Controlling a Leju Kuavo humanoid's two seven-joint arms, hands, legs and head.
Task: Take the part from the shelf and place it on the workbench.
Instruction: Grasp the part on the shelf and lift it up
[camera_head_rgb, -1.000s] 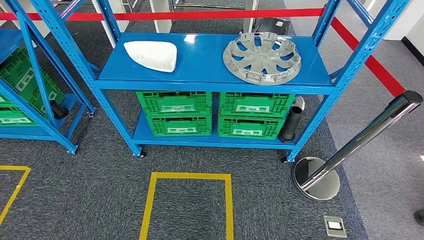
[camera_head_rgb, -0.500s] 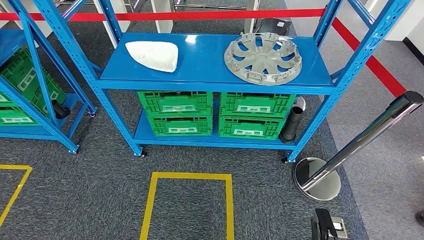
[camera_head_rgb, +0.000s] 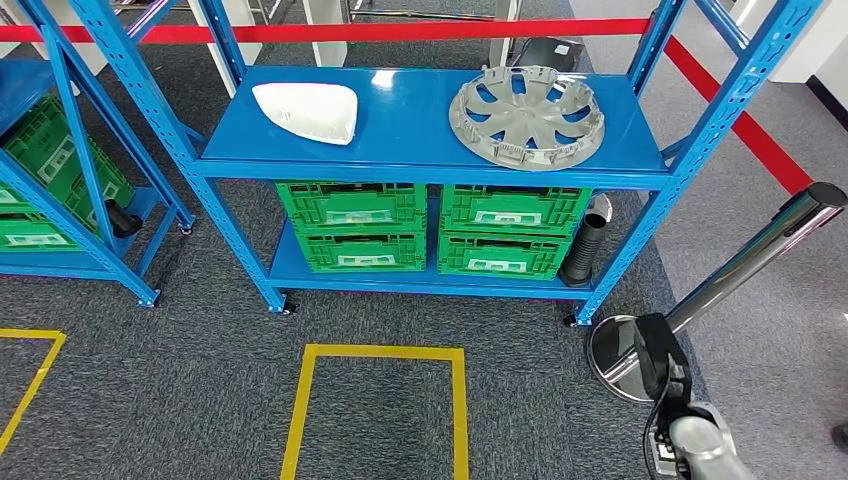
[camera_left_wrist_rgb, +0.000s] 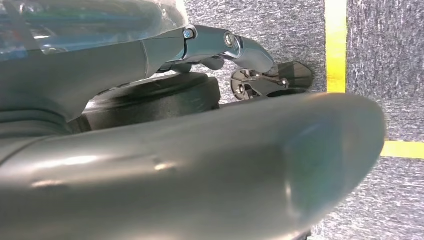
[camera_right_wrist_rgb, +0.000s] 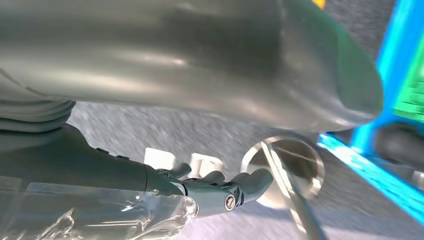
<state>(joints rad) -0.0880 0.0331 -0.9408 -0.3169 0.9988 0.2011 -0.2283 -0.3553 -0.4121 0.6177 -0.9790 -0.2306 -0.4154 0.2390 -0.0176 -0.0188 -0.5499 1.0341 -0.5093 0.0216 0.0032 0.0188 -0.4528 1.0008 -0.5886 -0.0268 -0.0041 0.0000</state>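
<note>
Grey carpet, blue shelf (camera_head_rgb: 430, 150). Hubcap (camera_head_rgb: 526, 115) flat on top tier, right end; well ahead and above right robot hand (camera_head_rgb: 655, 362), nearer arm. Right fingers loosely apart, empty. Left robot hand (camera_left_wrist_rgb: 250, 65) low, empty, grip unclear.

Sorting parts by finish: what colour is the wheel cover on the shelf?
Silver-grey; the wheel cover shows best in the head view.
</note>
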